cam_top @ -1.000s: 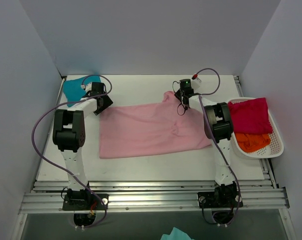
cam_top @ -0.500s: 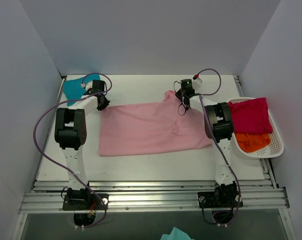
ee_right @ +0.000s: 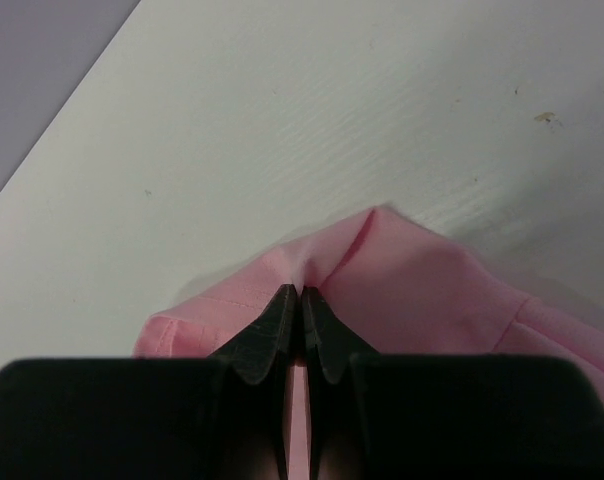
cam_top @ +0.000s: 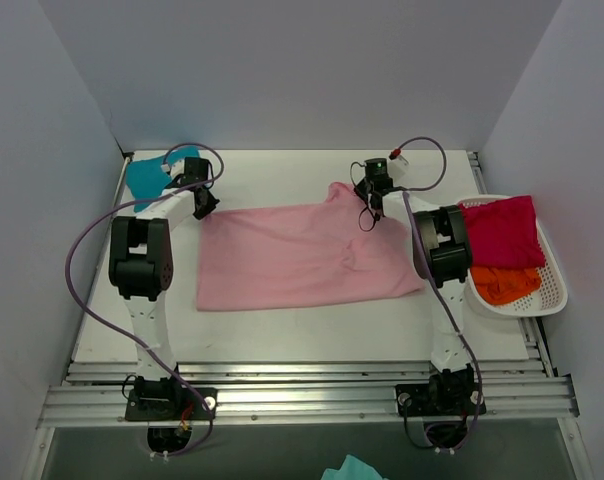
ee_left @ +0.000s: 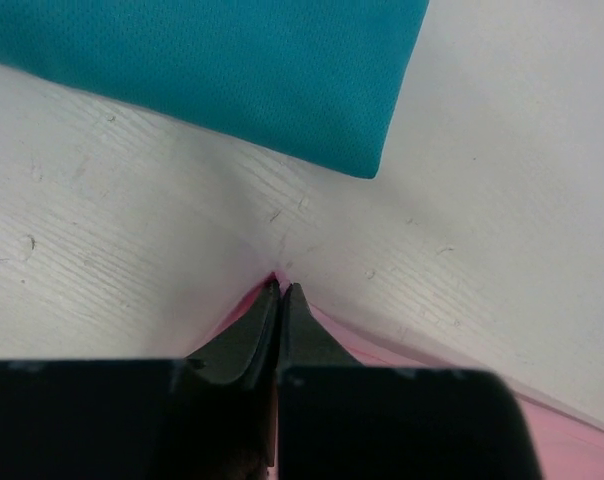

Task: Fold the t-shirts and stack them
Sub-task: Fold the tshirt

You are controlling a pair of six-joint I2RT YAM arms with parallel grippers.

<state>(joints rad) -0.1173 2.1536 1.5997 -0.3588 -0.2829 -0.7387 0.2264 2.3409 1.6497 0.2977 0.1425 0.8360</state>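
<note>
A large light pink t-shirt lies spread across the middle of the table. My left gripper is shut on its far left corner; in the left wrist view that pink corner peeks out past the shut gripper. My right gripper is shut on the shirt's far right corner, where the cloth is bunched; the right wrist view shows the pink t-shirt pinched in the gripper. A folded teal-blue t-shirt lies at the far left corner.
A white basket at the right edge holds a magenta-red t-shirt and an orange t-shirt. Grey walls close in the table on three sides. A scrap of teal cloth shows below the table's near rail.
My left gripper moved a little toward the far side onto the pink shirt's corner and shut on it. The right gripper stayed shut on its corner and shifted slightly to the right.
</note>
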